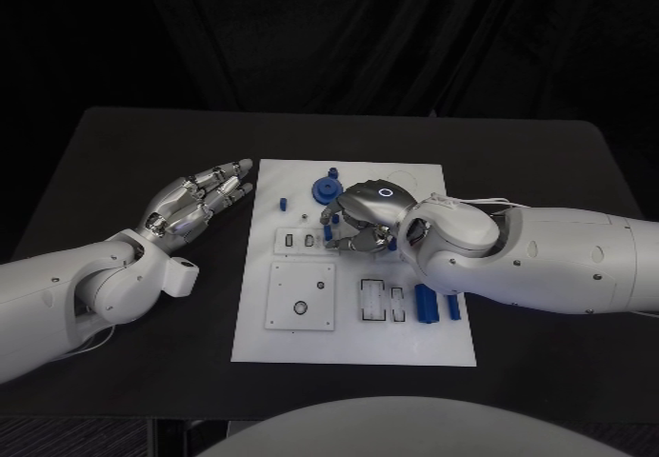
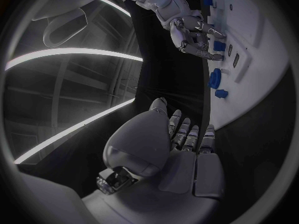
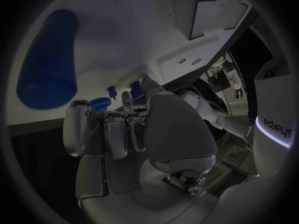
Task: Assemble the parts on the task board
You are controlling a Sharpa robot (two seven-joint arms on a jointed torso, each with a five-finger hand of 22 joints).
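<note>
The white task board (image 1: 354, 333) lies in the middle of the black table. My right hand (image 1: 360, 221) is bent down over the board's middle, fingertips above the plate. A small blue part (image 3: 136, 89) shows between its thumb and a finger. A blue gear-like part (image 1: 327, 188) and a small blue peg (image 1: 285, 203) sit toward the far side. Two blue cylinders (image 1: 426, 303) lie under my right forearm. My left hand (image 1: 199, 202) hovers open beside the board's left edge, fingers stretched out, holding nothing.
A raised white square block (image 1: 301, 296) with a round hole occupies the board's near left. Two rectangular slots (image 1: 373, 299) lie beside it. Bare black table (image 1: 137, 143) surrounds the board.
</note>
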